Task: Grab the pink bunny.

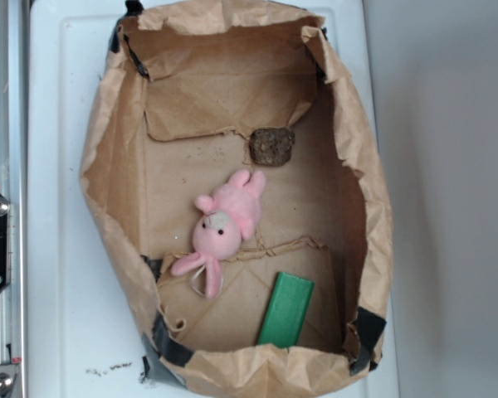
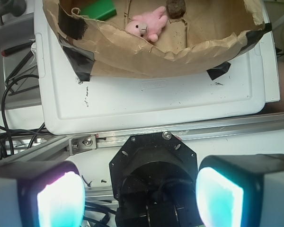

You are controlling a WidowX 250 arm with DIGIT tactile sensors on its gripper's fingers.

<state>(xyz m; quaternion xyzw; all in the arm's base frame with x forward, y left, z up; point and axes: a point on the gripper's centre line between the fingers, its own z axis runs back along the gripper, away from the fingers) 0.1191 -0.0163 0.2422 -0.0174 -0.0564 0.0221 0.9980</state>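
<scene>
The pink bunny (image 1: 224, 222) lies on its back in the middle of a brown paper bag (image 1: 108, 182) that is cut open as a shallow bin, ears pointing toward the bag's near end. In the wrist view the pink bunny (image 2: 148, 24) shows far off at the top, inside the bag (image 2: 146, 56). My gripper (image 2: 141, 196) hangs well back from the bag, above the robot's black base, and is open with nothing between its two glowing pads. The gripper does not show in the exterior view.
A brown rough lump (image 1: 272, 146) lies beyond the bunny, and a flat green block (image 1: 285, 310) leans at the bag's near end. The bag sits on a white tray (image 1: 58, 249). An aluminium rail (image 2: 180, 135) and loose cables (image 2: 14, 94) lie near the base.
</scene>
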